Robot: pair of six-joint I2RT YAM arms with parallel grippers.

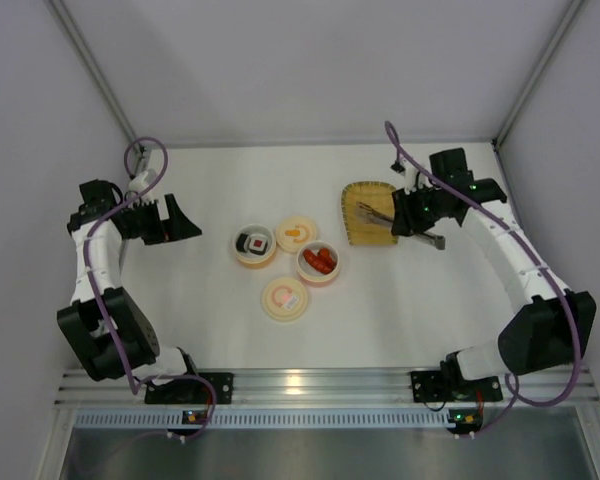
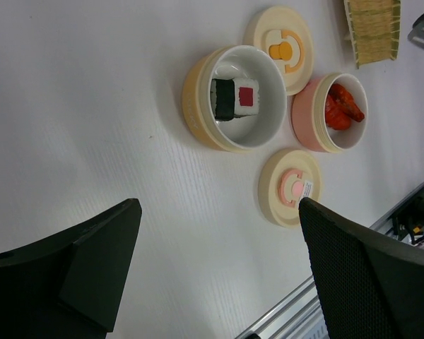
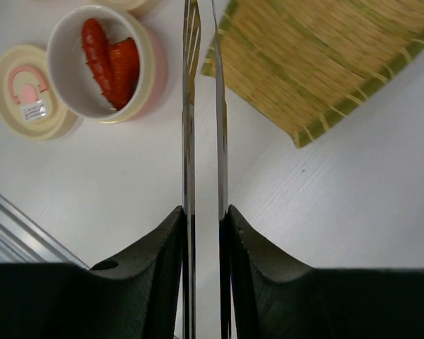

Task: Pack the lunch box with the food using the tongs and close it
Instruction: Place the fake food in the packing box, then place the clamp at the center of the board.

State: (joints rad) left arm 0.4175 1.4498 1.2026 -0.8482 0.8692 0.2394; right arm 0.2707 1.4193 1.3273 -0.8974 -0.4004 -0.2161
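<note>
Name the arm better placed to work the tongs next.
Right. The right end effector is shut on the tongs by the woven tray. The left end effector hangs open and empty, well to the left of the bowls.

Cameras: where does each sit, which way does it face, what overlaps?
Top external: above and behind the bases, looking down on the table; left arm and right arm show.
Left wrist: on the left arm, looking past its open left pincer at the sushi bowl.
Right wrist: on the right arm, looking along the tongs clamped in the right pincer, toward the woven tray.
Both wrist views share the sausage bowl.
</note>
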